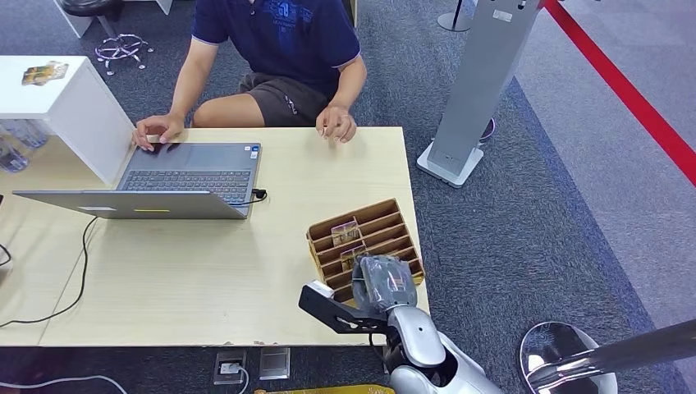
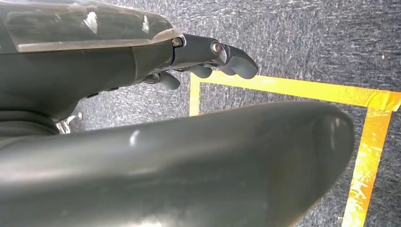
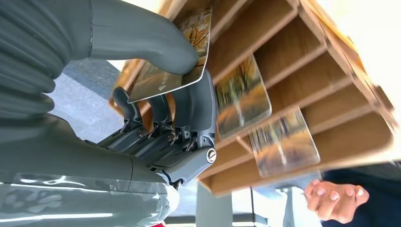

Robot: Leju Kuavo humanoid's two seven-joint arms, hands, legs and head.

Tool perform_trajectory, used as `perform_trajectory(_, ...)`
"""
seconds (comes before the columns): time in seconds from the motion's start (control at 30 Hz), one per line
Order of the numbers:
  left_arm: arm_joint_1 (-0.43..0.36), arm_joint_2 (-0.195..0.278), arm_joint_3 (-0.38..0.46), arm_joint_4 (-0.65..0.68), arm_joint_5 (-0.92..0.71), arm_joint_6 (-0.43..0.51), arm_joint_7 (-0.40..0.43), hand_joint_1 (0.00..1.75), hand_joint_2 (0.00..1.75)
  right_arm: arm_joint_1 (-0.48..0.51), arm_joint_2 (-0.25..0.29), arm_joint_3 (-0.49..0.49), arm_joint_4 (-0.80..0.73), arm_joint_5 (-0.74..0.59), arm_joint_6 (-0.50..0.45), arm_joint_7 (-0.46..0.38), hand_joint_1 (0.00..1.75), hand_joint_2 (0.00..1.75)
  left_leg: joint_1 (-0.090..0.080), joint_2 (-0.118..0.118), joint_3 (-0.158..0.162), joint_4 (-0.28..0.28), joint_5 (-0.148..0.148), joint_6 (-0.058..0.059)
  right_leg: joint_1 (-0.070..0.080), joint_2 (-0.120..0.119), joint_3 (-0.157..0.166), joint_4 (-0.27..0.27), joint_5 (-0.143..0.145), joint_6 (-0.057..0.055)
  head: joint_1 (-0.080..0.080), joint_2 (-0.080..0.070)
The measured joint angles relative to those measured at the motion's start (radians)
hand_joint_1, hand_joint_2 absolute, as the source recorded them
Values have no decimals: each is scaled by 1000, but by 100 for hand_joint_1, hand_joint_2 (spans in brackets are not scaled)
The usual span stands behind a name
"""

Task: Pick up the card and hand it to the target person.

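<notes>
My right hand [image 1: 382, 281] hovers over the near end of a wooden slotted card rack [image 1: 386, 220] on the table's right side. Close up, the thumb and fingers of my right hand [image 3: 165, 94] pinch a card [image 3: 165, 80] with an autumn picture, at the rack [image 3: 302, 61]. Two more cards [image 3: 242, 97] [image 3: 283, 144] stand in nearby slots. The person [image 1: 279, 49] sits across the table, one hand [image 1: 336, 123] resting on the tabletop, the other on the laptop. My left hand [image 2: 203, 52] hangs over the floor with its fingers apart and nothing in it.
An open laptop [image 1: 185, 176] with a trailing cable [image 1: 82, 271] takes the table's left middle. A white box [image 1: 70, 98] stands at the far left. A grey stand [image 1: 480, 82] rises right of the table. Yellow tape [image 2: 293, 87] marks the carpet.
</notes>
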Motion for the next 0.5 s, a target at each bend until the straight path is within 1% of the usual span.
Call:
perform_trajectory(0.2,0,0,0,0,4,0,-1,0,0,-61,-9,16,-80,27,-33,-24,141,175,0,0,0,0,0,0,0,0,0,0,0,0,-1,0)
perform_trajectory(0.4,0,0,0,0,4,0,-9,0,0,-158,-14,31,-139,29,-16,-40,141,175,0,0,0,0,0,0,0,0,0,0,0,0,0,0)
perform_trajectory(0.5,0,0,0,0,0,-1,-10,0,0,-201,-13,41,-148,27,-21,-63,141,175,0,0,0,0,0,0,0,0,0,1,0,0,0,0)
